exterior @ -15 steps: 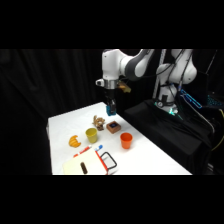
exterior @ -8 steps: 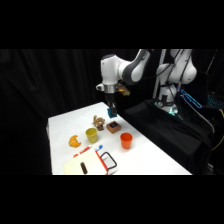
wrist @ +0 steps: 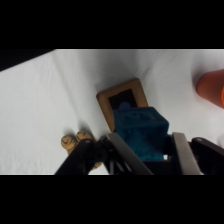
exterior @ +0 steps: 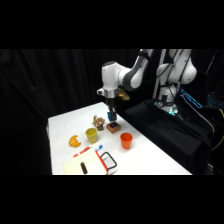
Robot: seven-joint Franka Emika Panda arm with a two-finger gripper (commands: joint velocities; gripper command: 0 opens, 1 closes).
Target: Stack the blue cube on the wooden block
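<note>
— Two views give us the scene; what is the biggest thing we see?

— We see the white tabletop (exterior: 140,155) first, and above it the white arm (exterior: 125,75) reaching down from the upper right. Its end effector (exterior: 112,115) hangs just over the wooden block (exterior: 113,127).

— Is the end effector gripping anything?

— Yes. In the wrist view we see its two fingers (wrist: 122,150) pressed against opposite sides of the blue cube (wrist: 140,132), so the end effector (wrist: 150,155) is closed on the cube. The cube sits between the fingers, above the wooden block (wrist: 107,100) and overlapping its near edge; we cannot tell whether they touch.

— What do we make out on the block?

— We see a reddish-brown frame with a dark square on top. No writing shows on it that we can read.

— And the smaller things around?

— In the side view, at the tabletop's near corner, we see a pale flat board (exterior: 82,167) with a red-and-black looped tool (exterior: 107,161) beside it. An orange cup (exterior: 126,140) stands near the block, toward the front, and a yellow-green cup (exterior: 91,134) stands to its left. A light tan wooden figure (exterior: 99,122) is just beside the block, and an orange curved object (exterior: 74,141) lies left of the yellow-green cup. A small red pen and a separate blue-capped pen rest by the board. We find no labels or brands legible anywhere.
</note>
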